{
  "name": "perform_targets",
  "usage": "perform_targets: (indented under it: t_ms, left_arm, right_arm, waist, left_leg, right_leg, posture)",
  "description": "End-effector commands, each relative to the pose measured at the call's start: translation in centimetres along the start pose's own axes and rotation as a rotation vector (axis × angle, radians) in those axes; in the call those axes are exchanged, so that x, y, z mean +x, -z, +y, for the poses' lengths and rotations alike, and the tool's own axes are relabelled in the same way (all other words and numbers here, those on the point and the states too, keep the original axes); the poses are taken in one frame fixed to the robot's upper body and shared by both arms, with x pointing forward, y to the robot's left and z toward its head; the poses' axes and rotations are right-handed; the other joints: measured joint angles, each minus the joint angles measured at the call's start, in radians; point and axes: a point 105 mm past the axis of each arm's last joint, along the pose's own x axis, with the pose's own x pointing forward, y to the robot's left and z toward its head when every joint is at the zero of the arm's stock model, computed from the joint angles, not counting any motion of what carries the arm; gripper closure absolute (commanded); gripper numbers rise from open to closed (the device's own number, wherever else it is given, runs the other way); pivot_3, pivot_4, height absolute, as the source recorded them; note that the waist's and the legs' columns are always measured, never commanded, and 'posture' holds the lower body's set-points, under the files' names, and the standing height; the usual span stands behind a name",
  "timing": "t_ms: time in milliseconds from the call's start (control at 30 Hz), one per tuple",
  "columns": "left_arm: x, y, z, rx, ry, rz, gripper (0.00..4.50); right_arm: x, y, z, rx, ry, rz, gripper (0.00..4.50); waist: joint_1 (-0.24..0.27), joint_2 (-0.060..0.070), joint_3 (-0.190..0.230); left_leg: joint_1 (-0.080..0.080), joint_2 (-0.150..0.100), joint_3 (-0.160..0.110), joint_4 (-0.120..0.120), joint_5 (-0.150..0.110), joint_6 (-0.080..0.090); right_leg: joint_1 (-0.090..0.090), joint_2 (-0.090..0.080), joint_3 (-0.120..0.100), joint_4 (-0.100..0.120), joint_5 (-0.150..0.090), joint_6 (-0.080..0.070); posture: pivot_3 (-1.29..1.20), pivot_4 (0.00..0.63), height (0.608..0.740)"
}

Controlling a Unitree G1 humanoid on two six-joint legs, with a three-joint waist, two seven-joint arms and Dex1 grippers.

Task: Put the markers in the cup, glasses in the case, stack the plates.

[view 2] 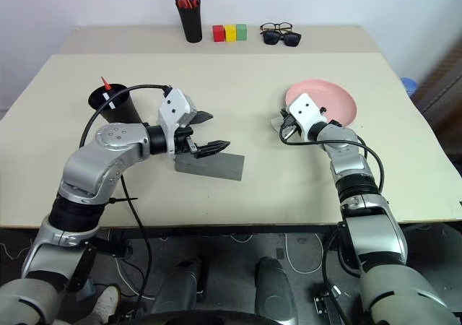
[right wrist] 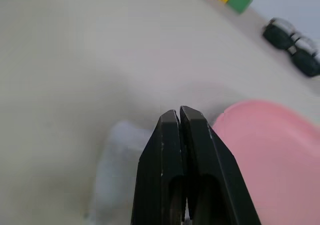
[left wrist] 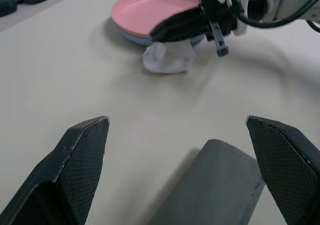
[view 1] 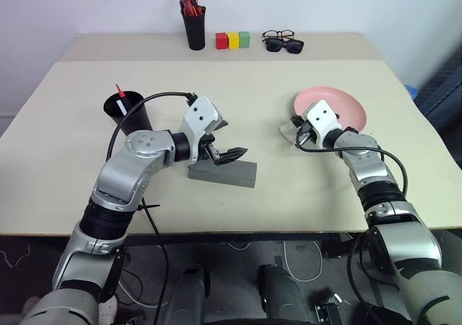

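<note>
My left gripper [view 1: 232,139] stands open just above the grey case [view 1: 224,172], whose far end shows between its fingers [left wrist: 80,150] in the left wrist view. The wide black cup [view 1: 127,113] at the left holds the two markers [view 1: 121,92], a red tip and a white body sticking out. The salmon pink plate [view 1: 339,105] lies on top of the light blue plate [left wrist: 131,37]. My right gripper [right wrist: 179,112] is shut at the plates' near left rim, over a small white crumpled thing [left wrist: 167,57]; nothing shows between its fingertips. The glasses are in view.
Along the far edge stand a narrow black cup of red-orange pens [view 1: 194,23], red, yellow and green blocks [view 1: 232,40], and dark sunglasses [view 1: 284,46] beside a thick-framed clear pair [view 1: 278,34]. A seam [view 1: 289,61] crosses the tabletop behind the plates.
</note>
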Motion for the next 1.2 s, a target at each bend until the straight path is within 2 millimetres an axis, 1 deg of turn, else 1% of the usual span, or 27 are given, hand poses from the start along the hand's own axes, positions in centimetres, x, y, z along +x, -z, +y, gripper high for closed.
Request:
perform_targets:
  t_ms: [33, 133, 300, 433, 500, 567, 633, 733, 767, 800, 833, 900, 967, 1000, 1067, 1100, 1167, 1200]
  left_arm:
    - [-0.1, -0.9, 0.0, 0.029, -0.002, -0.036, 0.0]
    - [0.0, -0.9, -0.1, 0.028, 0.002, -0.038, 0.0]
    - [0.2, -0.9, -0.1, 0.028, 0.008, -0.04, 0.0]
    - [0.4, -1.0, -0.3, 0.025, 0.013, -0.046, 0.0]
    - [0.4, -1.0, -0.3, 0.023, 0.015, -0.047, 0.0]
    - [0.4, -0.8, -0.3, 0.017, 0.012, -0.043, 0.0]
    - [0.3, -0.7, -0.3, 0.013, 0.008, -0.04, 0.0]
    - [0.0, -0.5, -0.1, 0.005, -0.006, -0.044, 0.0]
    - [-0.2, -0.6, 0.0, 0.006, -0.02, -0.053, 0.0]
    - [-0.3, -0.7, 0.1, 0.007, -0.029, -0.059, 0.0]
    - [-0.8, -1.3, 0.6, 0.023, -0.086, -0.118, 0.0]
    - [-2.8, -2.6, 1.5, 0.072, -0.217, -0.274, 0.0]
    - [-4.8, -2.7, 2.0, 0.11, -0.348, -0.345, 0.0]
    - [-5.4, -2.6, 2.1, 0.12, -0.396, -0.36, 0.0]
    - [-6.9, -1.1, 1.6, 0.051, -0.405, -0.33, 0.0]
    - [-7.8, -0.2, 1.5, 0.052, -0.415, -0.297, 0.0]
    - [-9.8, 1.0, 1.2, 0.019, -0.42, -0.287, 0.0]
    - [-10.7, 1.6, 0.8, 0.007, -0.416, -0.281, 0.0]
  right_arm:
    - [-0.6, -3.2, -2.8, -0.022, 0.089, -0.102, 4.47]
    - [-1.0, -4.1, -3.8, -0.031, 0.119, -0.12, 4.47]
    - [-1.3, -4.9, -5.9, -0.038, 0.193, -0.13, 4.47]
    - [-1.5, -4.6, -8.1, -0.068, 0.293, -0.097, 4.47]
    - [-1.5, -4.0, -8.7, -0.05, 0.309, -0.067, 4.47]
    - [-1.6, -3.2, -9.1, -0.011, 0.32, -0.033, 3.92]
    - [-1.7, -2.9, -9.3, -0.017, 0.326, -0.017, 3.14]
    - [-2.0, -3.1, -9.9, -0.026, 0.356, -0.029, 1.58]
    - [-2.2, -3.1, -10.1, -0.038, 0.366, -0.027, 1.14]
    - [-2.3, -3.1, -10.2, -0.048, 0.372, -0.026, 1.14]
    - [-2.7, -3.2, -10.5, -0.044, 0.373, -0.039, 1.14]
    - [-3.7, -3.7, -11.0, 0.015, 0.371, -0.094, 1.14]
    - [-4.8, -4.1, -10.7, 0.064, 0.337, -0.163, 1.14]
    - [-5.2, -4.1, -10.5, 0.074, 0.322, -0.184, 1.14]
    - [-7.1, -3.8, -9.4, 0.101, 0.255, -0.201, 1.14]
    - [-8.5, -3.4, -8.5, 0.122, 0.189, -0.199, 1.14]
    - [-11.3, -2.5, -6.7, 0.194, 0.091, -0.164, 1.14]
    - [-12.8, -2.1, -5.6, 0.203, 0.042, -0.142, 1.14]
  waist:
    - [0.0, 0.0, 0.0]
    - [0.001, 0.0, 0.0]
    - [0.001, 0.0, 0.0]
    - [0.001, 0.0, 0.0]
    - [0.001, 0.0, 0.0]
    - [0.001, 0.0, 0.0]
    - [0.001, 0.0, 0.0]
    - [0.0, 0.0, 0.0]
    - [0.0, 0.0, 0.0]
    - [0.0, 0.0, 0.0]
    - [0.0, 0.0, 0.0]
    - [-0.001, 0.001, 0.001]
    - [0.002, 0.001, 0.001]
    - [0.003, 0.001, 0.001]
    - [0.007, 0.001, 0.0]
    - [0.012, 0.001, 0.0]
    - [0.028, 0.001, 0.0]
    - [0.032, 0.001, 0.0]
  left_leg:
    - [0.0, 0.0, 0.0, 0.0, 0.0, 0.0]
    - [0.0, 0.0, 0.0, 0.0, 0.0, 0.0]
    - [0.0, 0.0, 0.0, 0.0, 0.0, 0.0]
    - [0.0, 0.0, 0.0, 0.0, 0.0, 0.0]
    - [0.0, 0.0, 0.0, 0.0, 0.0, 0.0]
    - [0.0, 0.0, 0.0, 0.0, 0.0, 0.0]
    - [0.0, 0.0, 0.0, -0.001, 0.0, 0.0]
    - [0.0, 0.0, 0.0, -0.001, 0.0, 0.0]
    - [0.0, 0.0, 0.0, -0.001, 0.0, 0.0]
    - [0.0, 0.0, 0.0, -0.001, 0.0, 0.0]
    - [0.0, 0.0, 0.0, -0.001, 0.0, 0.0]
    - [0.0, 0.0, 0.0, -0.001, 0.0, 0.0]
    - [0.0, 0.0, 0.0, -0.002, 0.0, 0.0]
    - [0.0, 0.0, 0.0, -0.003, 0.0, 0.0]
    - [0.0, 0.0, 0.0, -0.003, 0.0, 0.0]
    - [0.0, 0.0, 0.0, -0.003, 0.0, 0.0]
    - [0.0, 0.0, 0.0, -0.002, -0.001, 0.001]
    - [-0.001, 0.0, 0.001, -0.002, -0.001, 0.001]
  right_leg:
    - [0.0, 0.0, 0.0, 0.0, 0.0, 0.0]
    - [0.0, 0.0, 0.0, 0.0, 0.0, 0.0]
    - [0.0, 0.0, 0.0, 0.0, 0.0, 0.0]
    - [0.0, 0.0, 0.0, 0.0, 0.0, 0.0]
    - [0.0, 0.0, 0.0, 0.0, -0.001, -0.001]
    - [0.0, 0.0, 0.0, -0.001, -0.001, -0.001]
    - [0.0, 0.0, 0.0, -0.001, 0.0, -0.001]
    - [0.0, 0.0, 0.0, -0.001, 0.0, 0.0]
    - [0.0, 0.0, 0.0, -0.001, 0.0, 0.0]
    - [0.0, 0.0, 0.0, -0.001, 0.0, 0.0]
    - [0.0, 0.0, 0.0, -0.001, 0.0, 0.0]
    - [0.0, 0.0, 0.001, -0.001, 0.0, 0.0]
    - [-0.001, 0.0, 0.001, -0.001, 0.0, 0.0]
    - [-0.001, 0.0, 0.001, -0.001, 0.0, 0.0]
    - [-0.001, 0.0, 0.001, -0.001, 0.0, 0.0]
    - [0.0, 0.0, 0.001, -0.001, 0.0, 0.001]
    - [0.0, 0.0, 0.001, -0.002, -0.001, 0.0]
    - [0.0, 0.0, 0.001, -0.002, -0.002, -0.003]
  posture:
    - [0.0, 0.15, 0.74]
    - [0.0, 0.15, 0.74]
    - [0.0, 0.15, 0.74]
    - [0.0, 0.15, 0.74]
    - [0.0, 0.15, 0.74]
    - [0.0, 0.15, 0.74]
    - [0.0, 0.15, 0.74]
    - [0.0, 0.15, 0.74]
    - [0.0, 0.15, 0.74]
    - [0.0, 0.15, 0.74]
    - [0.0, 0.15, 0.74]
    - [0.0, 0.15, 0.74]
    - [0.0, 0.15, 0.74]
    - [0.0, 0.15, 0.74]
    - [0.0, 0.15, 0.74]
    - [0.0, 0.15, 0.74]
    - [0.0, 0.15, 0.74]
    - [0.0, 0.15, 0.74]
